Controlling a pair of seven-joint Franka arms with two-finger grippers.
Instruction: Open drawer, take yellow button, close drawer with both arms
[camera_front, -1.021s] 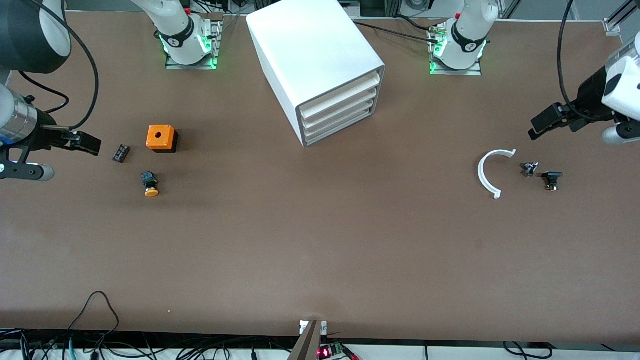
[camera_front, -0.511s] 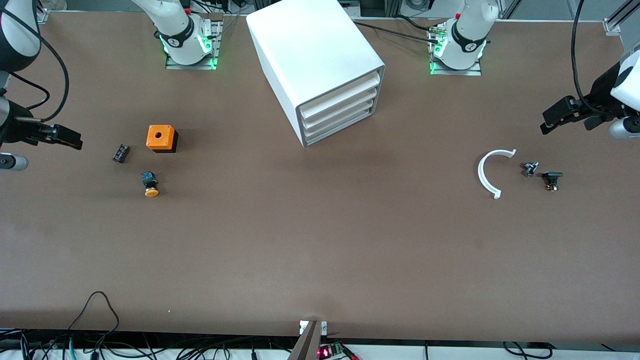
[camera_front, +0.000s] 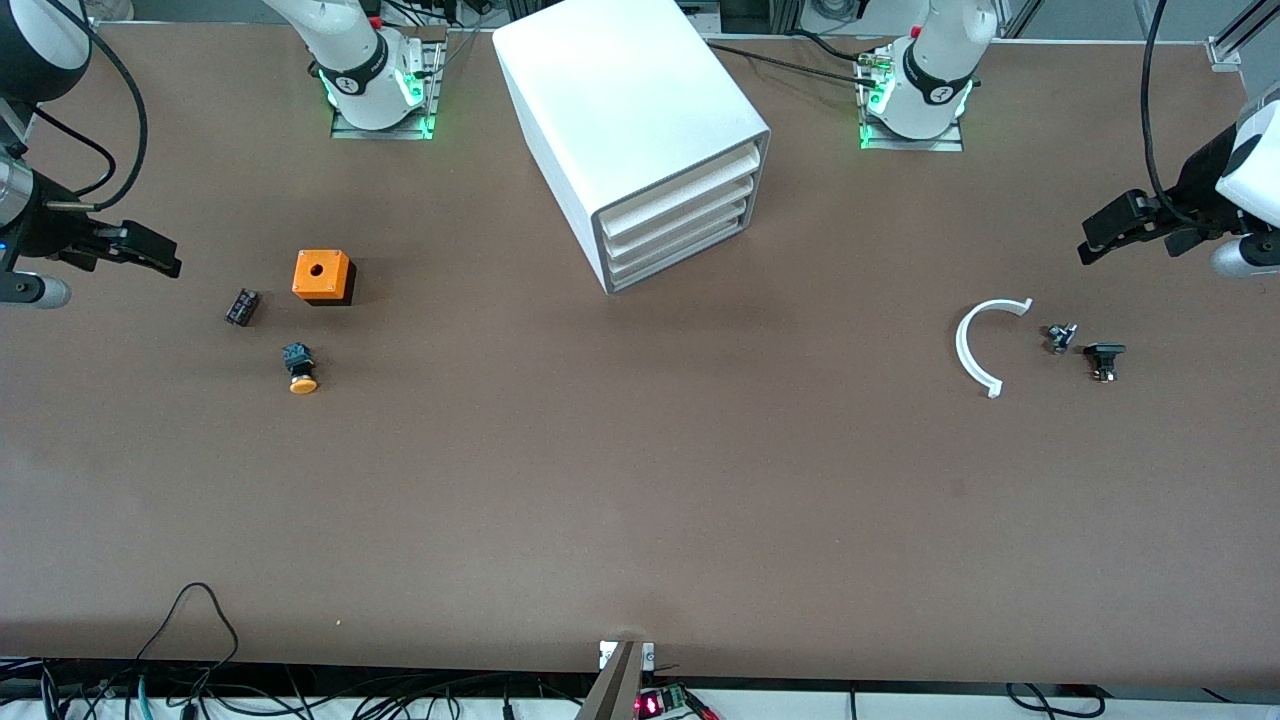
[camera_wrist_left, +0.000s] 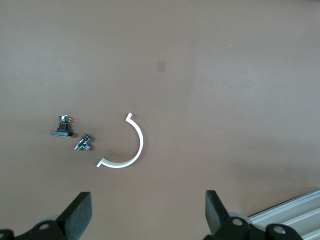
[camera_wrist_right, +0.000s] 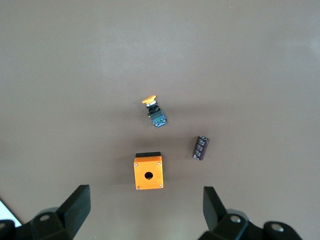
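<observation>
Your first move turns on the drawer (camera_front: 678, 178), the topmost of four in the white cabinet (camera_front: 620, 95) standing mid-table between the two bases; it is fully shut, flush with the three below it. Its front faces obliquely, toward the front camera and toward the left arm's end of the table, so the pull has to run along that slant, not straight at the camera. Your left gripper (camera_front: 1108, 232) hovers over that end of the table, above the white curved piece (camera_front: 975, 345) and two small black parts (camera_front: 1083, 350), fingers (camera_wrist_left: 76, 216) spread wide on nothing. Your right gripper (camera_front: 150, 252) hangs over the right arm's end, fingers (camera_wrist_right: 74, 206) likewise spread and empty. The button (camera_front: 299, 368) lies out on the table there, just nearer the camera than the orange cube (camera_front: 322, 276), beside a small black block (camera_front: 241, 306). Judging by the facing, the left arm has the squarer line onto the drawer front; the right arm sits closer to the button.
</observation>
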